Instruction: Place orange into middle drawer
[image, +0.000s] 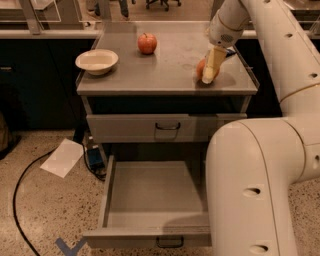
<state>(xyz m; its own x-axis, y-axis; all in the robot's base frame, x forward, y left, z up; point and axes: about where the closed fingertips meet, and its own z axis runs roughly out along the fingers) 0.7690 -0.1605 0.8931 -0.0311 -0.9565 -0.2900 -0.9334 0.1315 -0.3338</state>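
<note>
1. The orange (200, 68) sat on top of the desk (170, 70), near its right front corner, partly hidden behind the pincer.
2. The pincer (208, 75) was down at the orange, its pale tip against the right side of the fruit but clear of the desk top. I could not tell how far open it stood, or whether it had hold of the orange.
3. The middle drawer (150, 200) was pulled far out toward the camera, its bare grey floor showing. A dark handle (170, 243) hung on its front. The robot's arm (250, 175) covered the drawer's right side.
4. The upper drawer (130, 129) was pushed in, flush with the desk front.
5. An apple (147, 43) stood at the back of the desk top, well apart from the orange.
6. A white bowl (97, 61) stood near the left edge, only its pale inside showing.
7. On the speckled floor (45, 215) left of the desk lay a sheet of paper (62, 157), a dark cable (16, 192) and a blue tape mark (67, 247).
</note>
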